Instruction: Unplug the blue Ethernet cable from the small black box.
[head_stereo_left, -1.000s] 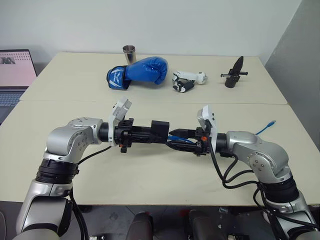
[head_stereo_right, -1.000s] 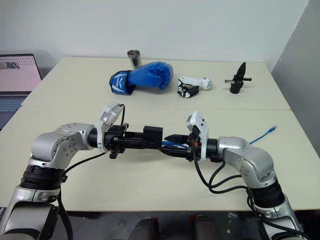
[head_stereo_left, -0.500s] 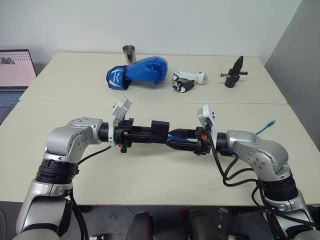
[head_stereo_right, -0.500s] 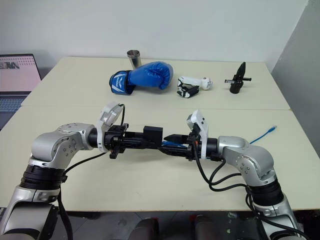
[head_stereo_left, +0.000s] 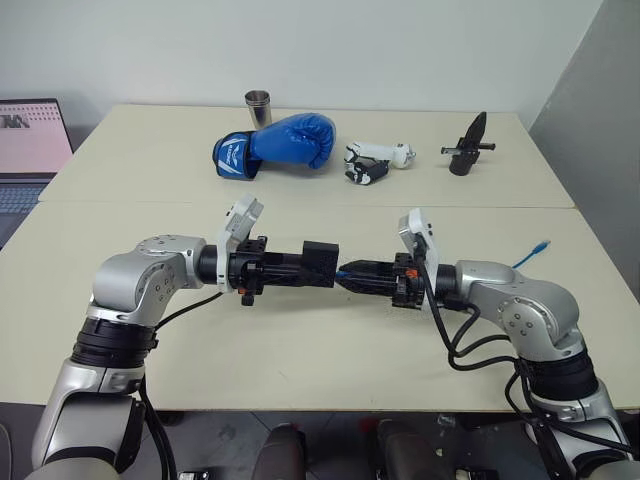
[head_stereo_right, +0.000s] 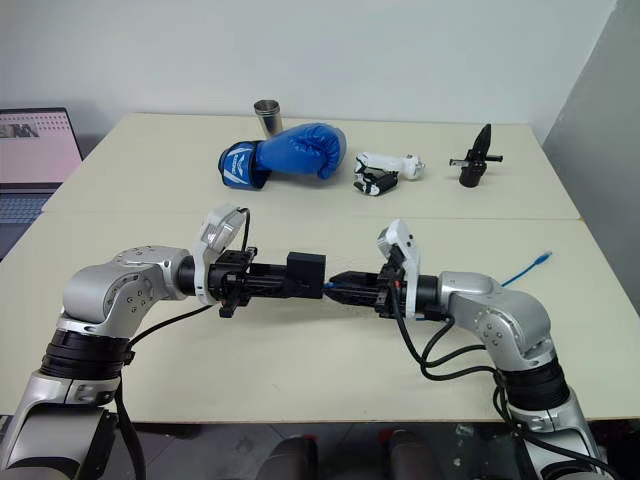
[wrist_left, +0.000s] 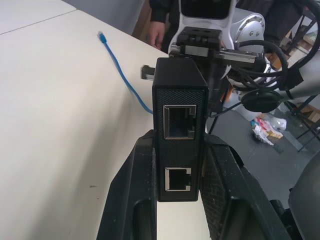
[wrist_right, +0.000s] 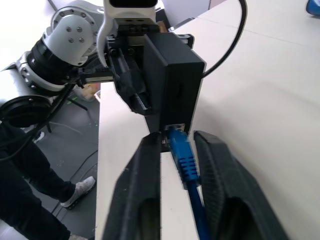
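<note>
The small matte black plastic box (wrist_left: 179, 130) is held above the pale beige counter (head_stereo_left: 300, 340), clamped between the two black fingers of the left gripper (head_stereo_left: 318, 265), which is closed on its sides. In the left wrist view the box shows two empty sockets on the face toward that camera. The thin bright blue Ethernet cable (wrist_right: 185, 160) is plugged into the opposite side of the box, toward the right arm. The right gripper (head_stereo_left: 345, 272) points at the box from the right and its fingers (wrist_right: 142, 190) are closing around the blue boot of the cable just behind the plug. The rest of the cable lies on the counter, and its free end (head_stereo_left: 541, 245) rests near the right edge.

At the far side of the counter stand a blue boxing glove (head_stereo_left: 278, 143), a small metal cup (head_stereo_left: 258, 108), a white and black object (head_stereo_left: 373, 160) and a black pointed clip-like object (head_stereo_left: 468, 145).
</note>
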